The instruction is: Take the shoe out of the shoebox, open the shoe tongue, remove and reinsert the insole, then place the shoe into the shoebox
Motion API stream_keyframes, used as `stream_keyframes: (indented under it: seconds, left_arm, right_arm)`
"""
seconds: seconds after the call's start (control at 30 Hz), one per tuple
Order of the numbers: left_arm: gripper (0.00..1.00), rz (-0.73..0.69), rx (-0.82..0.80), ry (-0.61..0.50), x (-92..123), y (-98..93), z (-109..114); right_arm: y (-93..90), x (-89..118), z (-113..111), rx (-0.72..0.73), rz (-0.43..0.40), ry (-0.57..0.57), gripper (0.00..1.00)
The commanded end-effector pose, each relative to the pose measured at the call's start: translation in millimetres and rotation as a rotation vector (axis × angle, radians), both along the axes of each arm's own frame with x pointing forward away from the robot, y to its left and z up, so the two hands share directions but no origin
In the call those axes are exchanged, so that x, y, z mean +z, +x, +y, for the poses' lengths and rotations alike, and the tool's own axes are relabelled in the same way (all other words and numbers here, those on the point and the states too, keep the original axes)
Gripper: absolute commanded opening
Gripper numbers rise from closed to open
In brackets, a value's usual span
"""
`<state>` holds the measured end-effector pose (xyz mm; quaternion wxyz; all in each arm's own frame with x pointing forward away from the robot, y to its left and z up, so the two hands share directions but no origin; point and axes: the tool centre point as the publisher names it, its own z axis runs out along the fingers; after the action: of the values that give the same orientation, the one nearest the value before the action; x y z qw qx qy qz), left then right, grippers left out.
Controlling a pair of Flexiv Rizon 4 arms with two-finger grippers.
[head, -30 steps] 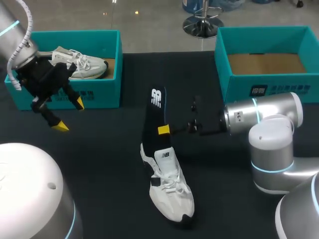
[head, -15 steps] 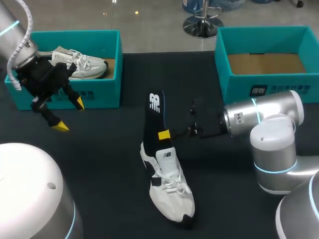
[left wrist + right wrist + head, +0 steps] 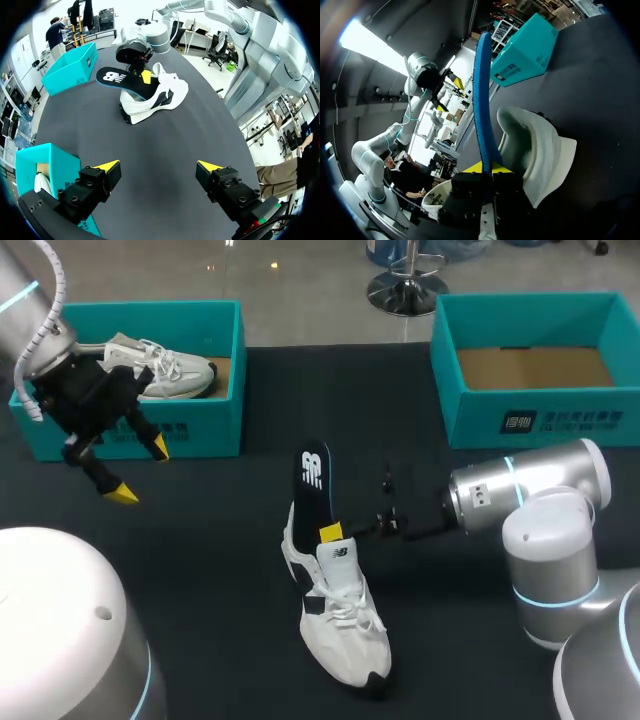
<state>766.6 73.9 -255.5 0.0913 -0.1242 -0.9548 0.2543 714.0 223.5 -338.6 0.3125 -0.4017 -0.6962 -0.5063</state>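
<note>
Now my right gripper (image 3: pixel 330 532) pinches insole (image 3: pixel 313 475) sticking from shoe (image 3: pixel 345 625); my left gripper (image 3: pixel 141 470) wide, well apart from shoe, by shoebox (image 3: pixel 200 430)

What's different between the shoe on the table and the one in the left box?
The table shoe lies on the black table; the boxed shoe rests inside the left shoebox. The table shoe has a dark insole sticking up from its opening, clamped by the right pincer; the boxed shoe shows none and no pincer touches it. Both are pale lace-up sneakers.
</note>
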Motion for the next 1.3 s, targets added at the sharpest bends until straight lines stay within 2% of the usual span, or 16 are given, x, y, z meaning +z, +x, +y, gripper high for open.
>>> stream_keyframes:
  seconds: [0.03, 0.1, 0.4, 0.43, 0.47, 0.53, 0.57, 0.63, 0.97, 1.3]
  left_arm:
    - [1.0, 0.0, 0.0, 0.002, 0.1, -0.4, 0.4]
    - [1.0, 0.0, 0.0, 0.002, 0.1, -0.4, 0.4]
    - [1.0, 0.0, 0.0, 0.002, 0.1, -0.4, 0.4]
    - [1.0, 0.0, 0.0, 0.002, 0.1, -0.4, 0.4]
    - [1.0, 0.0, 0.0, 0.002, 0.1, -0.4, 0.4]
    - [1.0, 0.0, 0.0, 0.002, 0.1, -0.4, 0.4]
    - [1.0, 0.0, 0.0, 0.002, 0.1, -0.4, 0.4]
    - [1.0, 0.0, 0.0, 0.002, 0.1, -0.4, 0.4]
    - [1.0, 0.0, 0.0, 0.002, 0.1, -0.4, 0.4]
    - [1.0, 0.0, 0.0, 0.002, 0.1, -0.4, 0.4]
  right_arm:
    - [0.8, 1.9, 1.7, -0.004, -0.002, -0.005, 0.76]
    - [5.0, 6.6, 1.3, -0.002, -0.013, -0.012, 0.98]
    - [27.2, 20.3, -3.3, 0.024, -0.04, -0.051, 1.0]
    - [29.3, 20.9, -3.5, 0.027, -0.041, -0.058, 0.95]
    - [30.8, 21.6, -3.5, 0.031, -0.041, -0.063, 0.82]
    - [34.4, 21.7, -4.2, 0.037, -0.041, -0.07, 0.5]
    - [36.1, 21.6, -4.8, 0.039, -0.04, -0.076, 0.38]
    - [38.5, 22.5, -5.2, 0.043, -0.039, -0.089, 0.0]
    - [41.6, 22.8, -9.5, 0.056, -0.029, -0.109, 0.0]
    - [14.2, 6.9, -2.5, 0.068, 0.029, -0.1, 0.0]
